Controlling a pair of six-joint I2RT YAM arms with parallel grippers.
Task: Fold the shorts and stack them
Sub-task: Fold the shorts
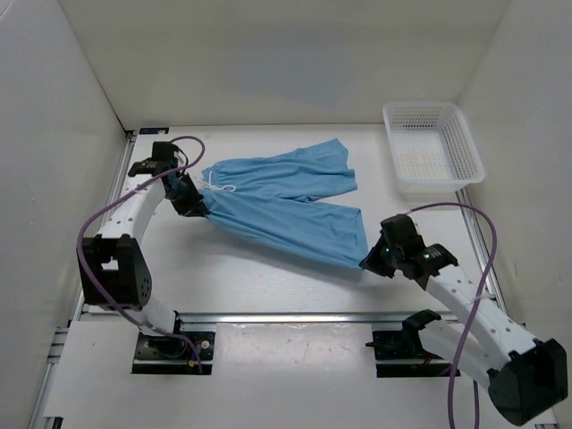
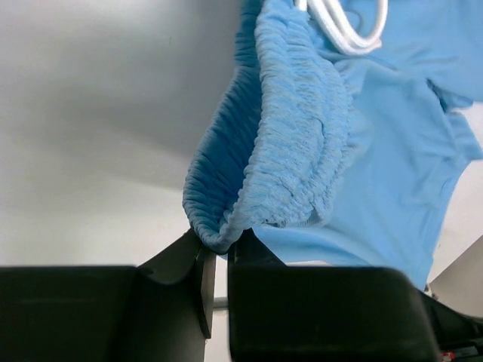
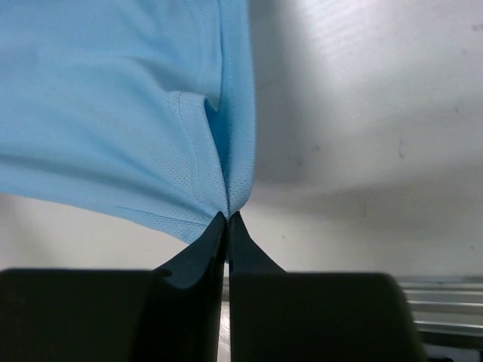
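Observation:
The light sky-blue shorts are stretched across the table between my two grippers. My left gripper is shut on the gathered elastic waistband at the left end, beside the white drawstring. My right gripper is shut on the hem corner of the near leg, pinched at the fingertips. The far leg lies flat on the table behind.
A white plastic mesh basket stands at the back right. White walls enclose the table on the left, back and right. A metal rail runs along the near edge by the arm bases.

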